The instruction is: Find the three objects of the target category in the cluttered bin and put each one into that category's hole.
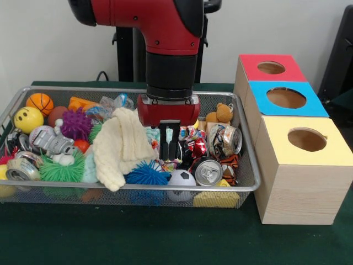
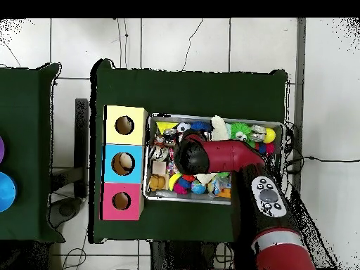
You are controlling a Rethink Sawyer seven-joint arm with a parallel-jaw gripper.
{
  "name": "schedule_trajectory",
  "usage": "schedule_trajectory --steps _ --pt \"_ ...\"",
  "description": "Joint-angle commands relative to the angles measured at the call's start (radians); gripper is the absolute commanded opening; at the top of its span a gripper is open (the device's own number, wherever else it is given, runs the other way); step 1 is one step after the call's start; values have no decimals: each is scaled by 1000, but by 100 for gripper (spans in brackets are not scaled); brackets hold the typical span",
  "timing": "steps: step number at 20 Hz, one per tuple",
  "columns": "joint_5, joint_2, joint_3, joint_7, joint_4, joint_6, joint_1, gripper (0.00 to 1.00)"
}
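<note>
Green cloth covers the counter (image 1: 165, 243) under the wire-mesh bin (image 1: 132, 187). Patched fabric bundles (image 1: 187, 134) peek out just beside the end effector (image 1: 171, 150), whose black fingers hang close together, dipped into the clutter with nothing visibly held. Crushed cans (image 1: 207, 171) and a cream knitted cloth (image 1: 121, 146) crowd in on both sides; the fingers could snag either, or pinch two items at once. Over to the side, the yellow-faced box's hole (image 1: 306, 139) waits, well apart.

silver mesh bin (image 1: 251, 185), yellow-faced box (image 1: 300, 165) — dark hole (image 1: 306, 139)
</note>
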Motion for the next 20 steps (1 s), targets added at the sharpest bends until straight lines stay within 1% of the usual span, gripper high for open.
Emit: schedule_trajectory --steps 1,6,10,12,13,16,20 --pt "73 -11 -96 265 67 -5 43 0" --pt "107 -17 -134 309 101 -27 100 0" --pt "125 -20 -165 311 102 -39 127 0" --pt "144 -23 -150 301 111 -39 109 0" --pt "154 -24 -142 295 116 -40 100 100" --pt "166 -29 -117 249 116 -5 75 100" --pt "179 -22 -106 230 119 -3 63 100"
